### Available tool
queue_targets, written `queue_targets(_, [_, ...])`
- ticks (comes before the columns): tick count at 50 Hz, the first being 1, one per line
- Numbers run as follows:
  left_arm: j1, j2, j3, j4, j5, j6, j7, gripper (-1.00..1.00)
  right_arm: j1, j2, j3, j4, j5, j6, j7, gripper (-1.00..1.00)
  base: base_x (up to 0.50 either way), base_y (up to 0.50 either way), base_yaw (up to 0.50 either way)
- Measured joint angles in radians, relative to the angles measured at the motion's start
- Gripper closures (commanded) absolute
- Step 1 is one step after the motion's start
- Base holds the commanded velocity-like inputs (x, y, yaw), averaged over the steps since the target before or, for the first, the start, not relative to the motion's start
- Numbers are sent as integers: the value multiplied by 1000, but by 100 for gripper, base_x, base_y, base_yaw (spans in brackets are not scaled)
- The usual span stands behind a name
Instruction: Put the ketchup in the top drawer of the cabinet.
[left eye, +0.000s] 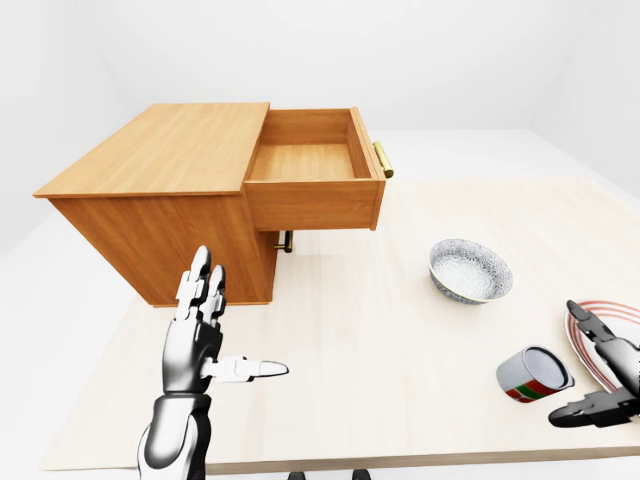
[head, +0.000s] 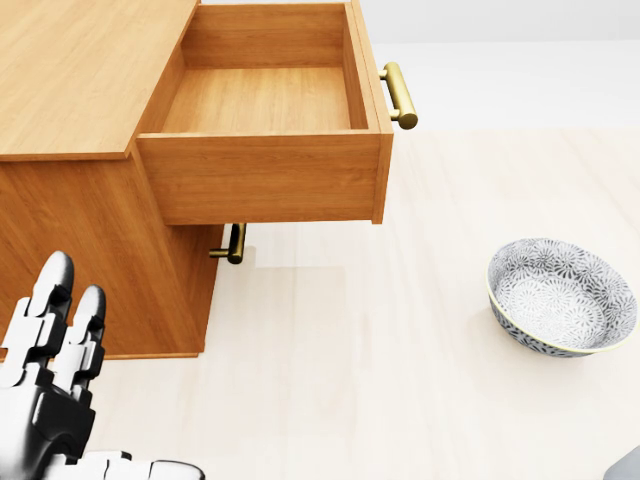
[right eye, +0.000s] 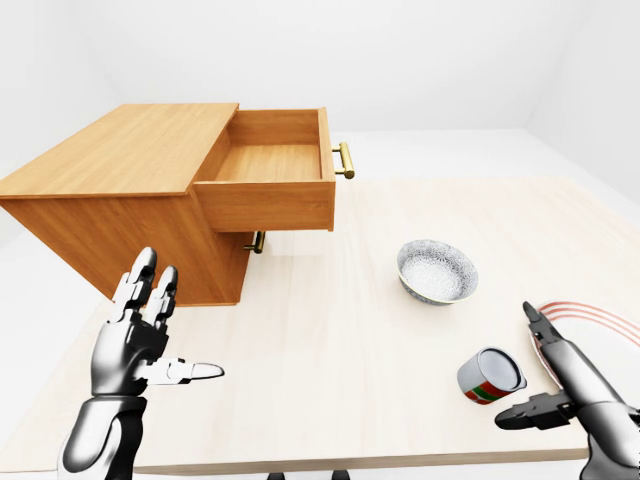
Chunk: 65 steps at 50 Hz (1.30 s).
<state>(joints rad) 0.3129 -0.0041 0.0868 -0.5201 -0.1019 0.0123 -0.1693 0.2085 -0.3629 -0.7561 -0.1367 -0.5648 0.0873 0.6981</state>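
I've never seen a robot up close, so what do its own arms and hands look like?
The left hand is shiny silver metal with jointed white segmented fingers and three digits, on a rounded silver forearm. The right hand is partly cut off by the picture's edge, showing grey metal with dark, slim, pointed fingers. No cables or markings show.

text: none legible | can (right eye: 491, 377): red-green label, no readable lettering

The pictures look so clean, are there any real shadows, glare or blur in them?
Head view: sharp all over, with a faint soft shadow on the table under the open drawer. Left-eye view: even light, no glare, the bowl crisp. Right-eye view: wider, straight edges, nothing out of focus.
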Motion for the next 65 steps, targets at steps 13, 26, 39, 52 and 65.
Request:
queue_targets(13, [0,0,-2,1,2,0,1,-100,-14,-18,28,45,-14,0,0,-100,0,0,0])
queue_targets(26, [-2,0,-6,6,5,-3,4,-100,-18,-26,54,87,-24,0,0,-100,0,0,0])
queue_targets(39, [-4,1,-8,13,8,-8,6,-100,-16,-29,66,113,-16,0,0,-100,0,0,0])
queue_targets(52, [-5,1,-10,18,10,-11,8,-100,-18,-33,76,140,-10,0,0,-100,0,0,0])
queue_targets(65, [-8,2,-11,24,11,-13,9,-100,-16,-37,88,166,-12,0,0,-97,0,0,0])
